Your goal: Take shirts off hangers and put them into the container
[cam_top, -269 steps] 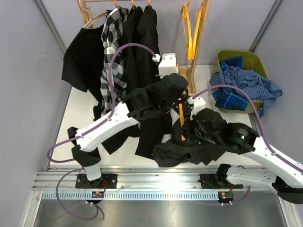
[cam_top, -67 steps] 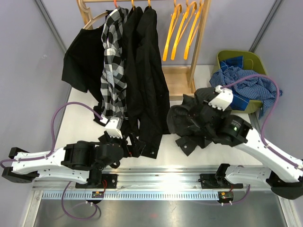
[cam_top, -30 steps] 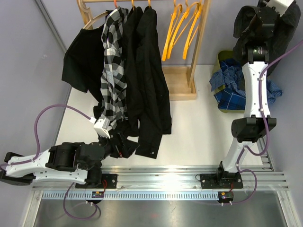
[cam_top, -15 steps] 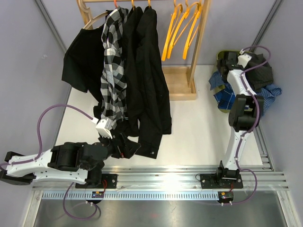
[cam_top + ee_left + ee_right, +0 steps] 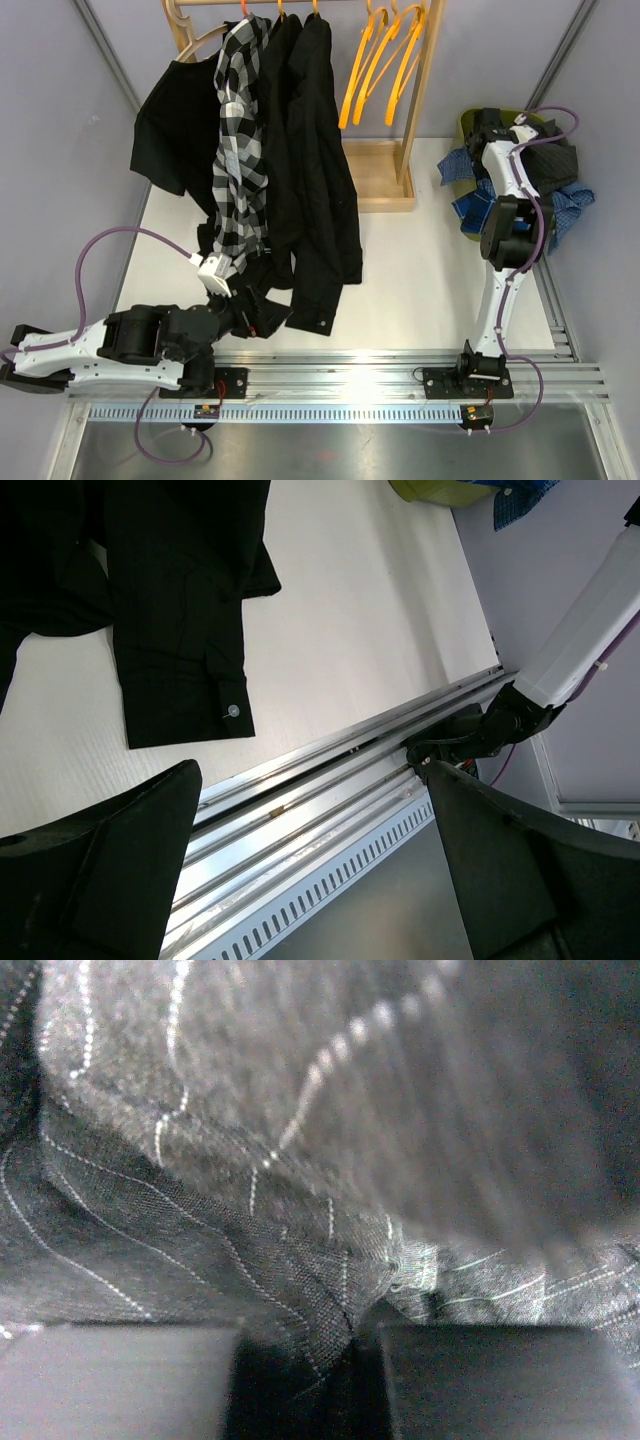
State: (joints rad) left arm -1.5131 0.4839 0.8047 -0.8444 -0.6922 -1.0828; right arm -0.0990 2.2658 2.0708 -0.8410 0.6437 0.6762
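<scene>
Over at the far right corner of the bench [image 5: 430, 270], the right arm stretches upward to the olive-green container [image 5: 466, 122], and the right end effector [image 5: 492, 122] sits low over its rim. Its wrist view is filled with charcoal pinstripe shirt [image 5: 300, 1160], and a fold of that cloth dips into the narrow gap between the two fingers [image 5: 120, 1380], so the end effector is clamped narrowly on the fabric. From above, the same dark shirt [image 5: 550, 160] lies heaped across the top of the container, on top of the blue shirts [image 5: 475, 205] whose checked cloth spills over the near and right sides. The left arm lies low along the near left edge of the bench, and the left end effector [image 5: 310, 810] stands spread wide with nothing between its fingers, hovering above the near edge of the bench and the metal rail [image 5: 330, 800]. Just beyond it a black sleeve cuff [image 5: 190, 680] with a pale button lies flat on the bench. On the wooden rack [image 5: 380, 175] at the back, black shirts [image 5: 310, 150] and a black-and-white plaid shirt [image 5: 240, 120] hang side by side, their lower ends trailing onto the bench. To their right, bare orange hangers [image 5: 385, 60] dangle from the rack.
</scene>
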